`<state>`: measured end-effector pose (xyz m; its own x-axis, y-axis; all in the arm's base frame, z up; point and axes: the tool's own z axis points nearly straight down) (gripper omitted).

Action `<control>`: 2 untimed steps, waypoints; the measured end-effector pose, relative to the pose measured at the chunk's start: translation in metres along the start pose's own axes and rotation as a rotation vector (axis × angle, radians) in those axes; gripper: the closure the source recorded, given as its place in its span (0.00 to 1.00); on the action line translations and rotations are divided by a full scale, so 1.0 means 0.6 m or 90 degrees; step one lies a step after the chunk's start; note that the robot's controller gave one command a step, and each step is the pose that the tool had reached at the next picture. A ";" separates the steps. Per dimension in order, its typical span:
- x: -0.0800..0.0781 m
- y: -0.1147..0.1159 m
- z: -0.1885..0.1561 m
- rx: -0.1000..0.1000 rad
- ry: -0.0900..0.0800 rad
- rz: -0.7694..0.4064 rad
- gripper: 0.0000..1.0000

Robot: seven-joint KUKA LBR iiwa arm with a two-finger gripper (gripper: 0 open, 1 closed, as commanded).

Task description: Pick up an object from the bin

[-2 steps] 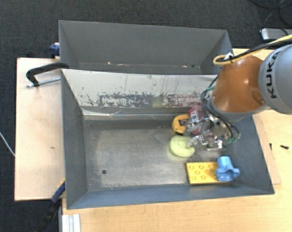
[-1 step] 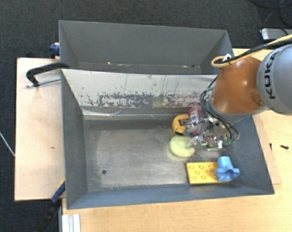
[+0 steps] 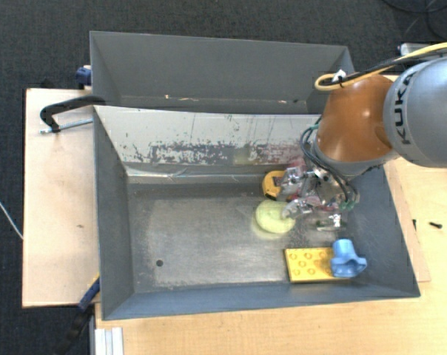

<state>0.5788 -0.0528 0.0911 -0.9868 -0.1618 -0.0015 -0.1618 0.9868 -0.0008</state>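
The gripper (image 3: 306, 198) hangs low at the right of the bin (image 3: 112, 220), just beside a pale yellow lump (image 3: 270, 219). The lump is roundish, its longer axis left-right. I cannot tell whether the gripper is spread or closed.

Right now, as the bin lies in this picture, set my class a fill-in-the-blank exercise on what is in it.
1. The flat studded brick near the front wall is ____ in colour.
2. The small plastic piece at that brick's right end is ____.
3. The gripper comes in from the view's ____ side, beside a pale round thing.
4. The bin is made of ____ metal.

Missing words: yellow; blue; right; grey.
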 end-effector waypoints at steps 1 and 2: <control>-0.015 0.004 0.001 -0.002 0.007 -0.001 1.00; -0.013 0.010 0.002 0.004 0.001 0.001 1.00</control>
<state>0.5855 -0.0454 0.0897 -0.9872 -0.1598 -0.0002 -0.1598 0.9871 -0.0069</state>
